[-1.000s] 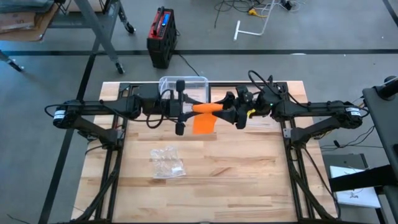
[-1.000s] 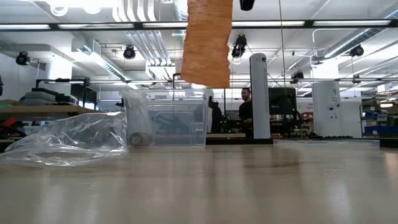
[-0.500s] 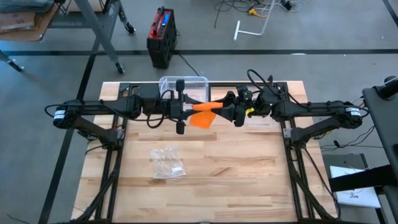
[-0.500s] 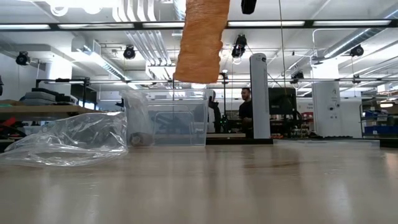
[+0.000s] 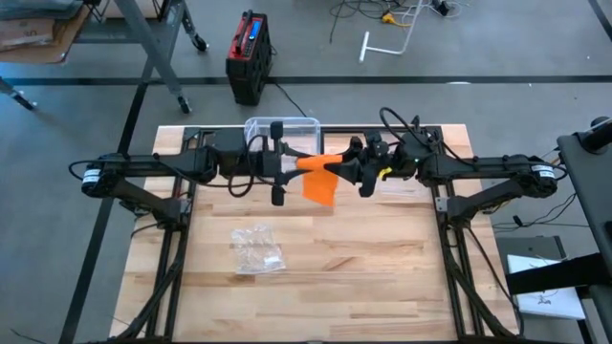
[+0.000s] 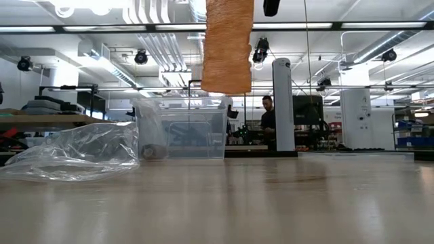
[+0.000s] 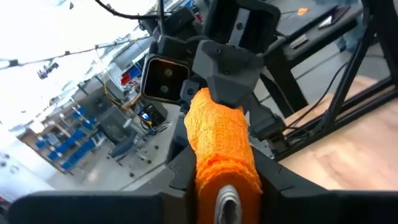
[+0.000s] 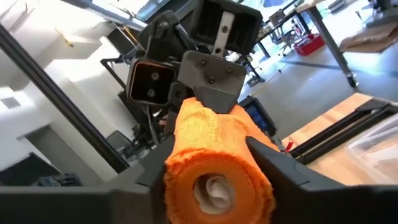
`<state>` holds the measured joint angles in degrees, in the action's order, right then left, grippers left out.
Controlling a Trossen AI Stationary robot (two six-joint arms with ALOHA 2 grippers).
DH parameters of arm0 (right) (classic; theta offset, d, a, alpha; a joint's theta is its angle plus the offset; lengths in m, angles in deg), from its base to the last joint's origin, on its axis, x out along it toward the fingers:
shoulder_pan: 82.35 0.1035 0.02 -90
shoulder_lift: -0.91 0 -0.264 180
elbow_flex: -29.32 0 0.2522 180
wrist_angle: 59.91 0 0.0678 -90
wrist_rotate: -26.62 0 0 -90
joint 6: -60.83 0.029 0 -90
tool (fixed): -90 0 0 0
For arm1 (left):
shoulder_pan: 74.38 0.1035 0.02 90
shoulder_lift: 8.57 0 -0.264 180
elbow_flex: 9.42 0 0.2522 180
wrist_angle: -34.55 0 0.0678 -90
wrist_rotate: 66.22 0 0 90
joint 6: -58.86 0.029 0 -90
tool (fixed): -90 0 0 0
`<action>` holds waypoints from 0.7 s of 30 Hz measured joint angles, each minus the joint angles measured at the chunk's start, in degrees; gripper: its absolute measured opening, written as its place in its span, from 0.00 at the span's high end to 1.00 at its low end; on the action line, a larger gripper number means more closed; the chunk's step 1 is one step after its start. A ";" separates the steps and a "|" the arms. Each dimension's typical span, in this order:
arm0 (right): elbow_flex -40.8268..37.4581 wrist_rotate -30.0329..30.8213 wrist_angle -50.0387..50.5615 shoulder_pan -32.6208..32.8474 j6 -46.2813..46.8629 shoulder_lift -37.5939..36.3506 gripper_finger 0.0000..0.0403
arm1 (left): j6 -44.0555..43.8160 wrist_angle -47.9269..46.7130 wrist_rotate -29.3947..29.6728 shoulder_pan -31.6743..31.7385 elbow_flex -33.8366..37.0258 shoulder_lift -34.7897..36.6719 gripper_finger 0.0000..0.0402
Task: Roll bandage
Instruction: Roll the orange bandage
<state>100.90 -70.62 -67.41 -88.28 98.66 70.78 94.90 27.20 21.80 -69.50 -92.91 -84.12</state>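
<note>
While both of your arms are meeting above the back half of the desk [image 5: 316,277], you are working the orange bandage [image 5: 318,178] in the air between them, well above the wood. The clear bin [image 6: 182,127] is sitting at the back edge behind the arms, and the crumpled plastic bag [image 5: 256,248] is lying nearer the front, left of centre; neither is being touched.

The loose tail is what is changing. A second ago it was hanging flat and squarish below the roll; half a second ago it was swinging up and looking shorter; now it is hanging down again, shifted slightly toward your right arm. In the low view its bottom edge is sitting a little higher than a second ago. My reading is that you are winding turn by turn, and that a fair length of tail is still waiting to be taken up.

The left gripper [image 7: 217,171] is pinching the roll at one end, its fingers [image 7: 186,168] pressing close against the sides. The right gripper [image 8: 214,168] is cradling the other end, its fingers [image 8: 277,165] lying along the roll, but I cannot tell whether it is truly gripping.

The bandage itself is looking crinkly and soft, a thick cylinder with a pale hollow core, its hanging strip rough-edged.
</note>
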 joint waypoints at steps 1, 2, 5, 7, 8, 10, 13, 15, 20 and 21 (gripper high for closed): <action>0.00 0.00 0.01 0.00 -1.20 0.00 0.64 | -1.57 -0.06 0.00 0.00 0.00 0.00 0.78; 0.00 -0.01 0.04 0.00 -2.72 0.00 0.67 | -3.45 -0.17 0.00 -0.02 0.00 0.00 0.75; 0.00 -0.08 0.29 0.00 -9.30 0.00 0.74 | -11.14 -0.99 0.06 0.00 0.00 0.07 0.65; 0.00 -0.20 0.25 0.00 -14.51 0.00 0.77 | -17.35 -1.29 0.11 0.00 0.00 0.10 0.57; 0.00 -0.21 0.25 0.00 -17.38 0.00 0.78 | -20.31 -1.48 0.09 0.00 -0.04 0.15 0.53; 0.02 -0.23 0.43 0.02 -23.36 0.00 0.79 | -23.99 -3.31 0.09 0.00 -1.06 0.15 0.45; 0.07 -0.31 1.67 0.07 -30.86 -0.02 0.79 | -27.74 -5.96 0.00 0.17 -3.74 -0.09 0.35; 0.02 -0.35 2.53 0.07 -33.85 0.08 0.79 | -28.98 -7.10 -0.59 0.36 -5.38 -0.34 0.30; 0.02 -0.34 4.10 0.04 -38.30 0.02 0.78 | -29.33 -8.24 -3.05 0.50 -6.56 -1.11 0.24; 0.02 -0.43 4.14 0.06 -38.36 0.02 0.78 | -29.34 -8.12 -3.07 0.54 -6.56 -1.10 0.24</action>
<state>100.92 -71.05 -63.27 -88.22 60.30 70.80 65.57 19.09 18.73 -68.96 -99.47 -85.22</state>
